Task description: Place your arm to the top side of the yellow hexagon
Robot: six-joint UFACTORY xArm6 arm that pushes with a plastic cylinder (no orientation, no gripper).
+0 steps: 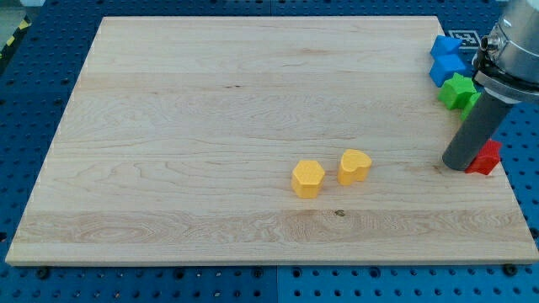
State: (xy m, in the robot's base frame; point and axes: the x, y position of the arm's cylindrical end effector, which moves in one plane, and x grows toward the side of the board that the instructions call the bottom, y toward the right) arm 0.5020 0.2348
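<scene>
Red block [486, 157] touches my tip [459, 165].

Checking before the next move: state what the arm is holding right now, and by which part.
Nothing is held. My tip is a bare rod end on the wooden board, beside the small red block at the view's right, far from the yellow hexagon block.
</scene>
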